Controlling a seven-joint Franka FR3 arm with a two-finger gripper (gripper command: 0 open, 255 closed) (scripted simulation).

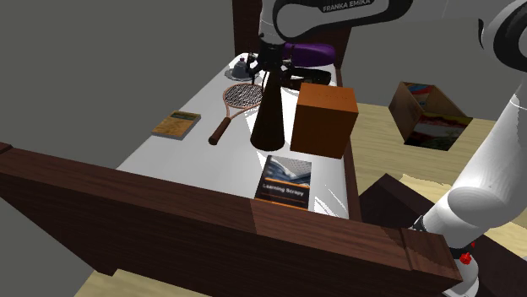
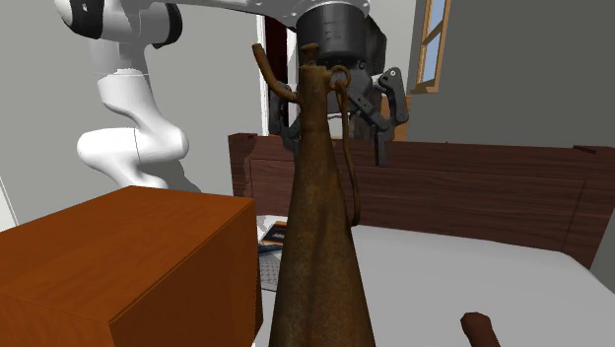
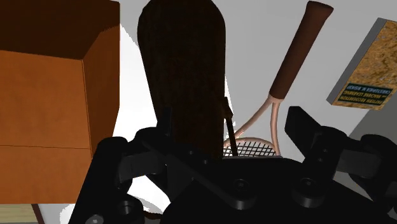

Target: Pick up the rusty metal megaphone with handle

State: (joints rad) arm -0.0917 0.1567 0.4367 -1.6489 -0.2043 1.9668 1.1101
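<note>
1. Fingers (image 2: 378,133) of the black gripper (image 2: 335,136) are standing apart, unclenched, one on each side of the narrow top end of the megaphone (image 2: 320,237). They seem not to be pressing on it, though the shoulder view is too dark there to be sure.
2. Rusty brown and cone-shaped, the megaphone is standing upright with its wide mouth down on the white table (image 1: 198,152), a curved handle (image 2: 264,67) sticking out near its top.
3. An orange-brown box (image 1: 325,118) is sitting just beside the cone, on the shoulder view's right.
4. A racket (image 1: 236,101) is lying on the other side, its strung head near the cone.
5. A book (image 1: 285,179) reading "Learning Scrapy" is lying on the table between the cone and the dark wooden rail (image 1: 169,202).
6. A second book (image 3: 369,67) is lying beyond the racket; its teal label is carrying writing too small to read.
7. The arm (image 1: 350,7) is showing the lettering "FRANKA EMIKA".
</note>
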